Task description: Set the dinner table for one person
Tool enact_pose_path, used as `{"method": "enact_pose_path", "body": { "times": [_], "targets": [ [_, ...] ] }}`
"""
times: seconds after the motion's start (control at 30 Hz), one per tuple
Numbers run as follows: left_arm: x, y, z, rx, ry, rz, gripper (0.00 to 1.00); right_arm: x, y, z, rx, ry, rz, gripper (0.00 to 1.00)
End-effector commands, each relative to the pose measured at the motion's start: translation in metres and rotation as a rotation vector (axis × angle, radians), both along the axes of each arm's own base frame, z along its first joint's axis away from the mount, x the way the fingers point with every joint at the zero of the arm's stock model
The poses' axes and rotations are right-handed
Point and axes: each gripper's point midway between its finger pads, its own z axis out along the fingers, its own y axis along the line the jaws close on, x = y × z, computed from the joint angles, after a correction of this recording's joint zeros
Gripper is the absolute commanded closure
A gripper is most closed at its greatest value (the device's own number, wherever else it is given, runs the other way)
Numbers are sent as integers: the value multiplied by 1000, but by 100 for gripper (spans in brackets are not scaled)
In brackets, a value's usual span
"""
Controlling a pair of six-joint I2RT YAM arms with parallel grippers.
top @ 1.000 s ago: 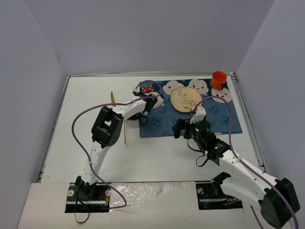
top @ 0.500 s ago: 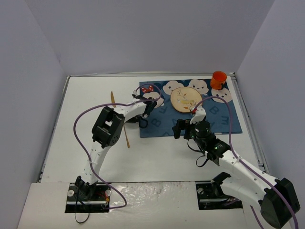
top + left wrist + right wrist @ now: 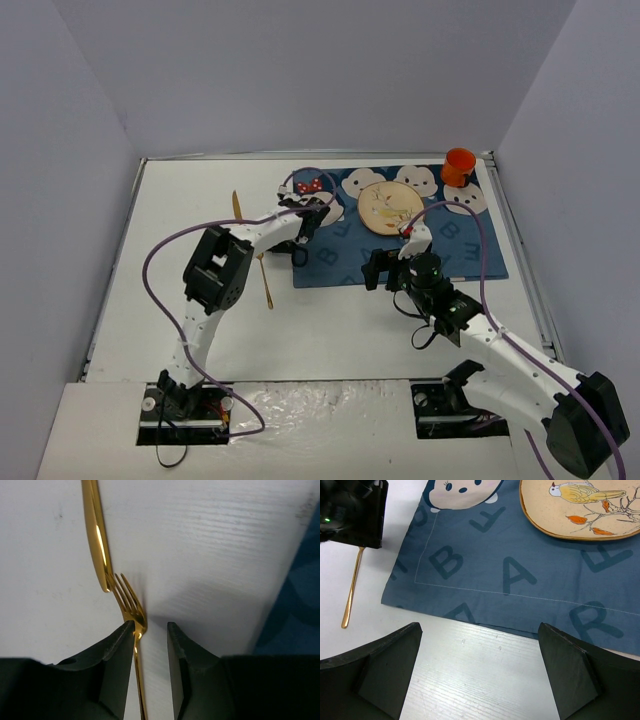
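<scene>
Left wrist view: left gripper (image 3: 150,632) points down, jaws narrowly parted astride a gold fork (image 3: 129,602), not clamping it, on the white dinner table (image 3: 225,540) just beside the mat (image 3: 305,605). Right gripper (image 3: 480,680) hovers wide open over the mat's near hem, where the letters B, A and R are legible. The table rim is well apart to the left.
</scene>
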Motion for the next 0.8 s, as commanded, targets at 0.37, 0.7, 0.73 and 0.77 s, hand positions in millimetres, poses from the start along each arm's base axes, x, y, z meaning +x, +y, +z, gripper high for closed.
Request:
{"method": "enact_pose_path", "body": {
  "times": [0.37, 0.7, 0.73, 0.77],
  "targets": [
    [-32, -23, 73, -568, -286, 60, 42, 2, 3, 27, 40, -88, 10, 2],
    [-60, 1, 37, -579, -299, 103, 35, -3, -3, 35, 44, -122, 11, 1],
    [-59, 3, 35, -580, -301, 109, 36, -4, -3, 36, 43, -123, 10, 1],
    [-60, 4, 32, -582, -295, 113, 37, -4, -4, 37, 46, -128, 7, 1]
  ]
}}
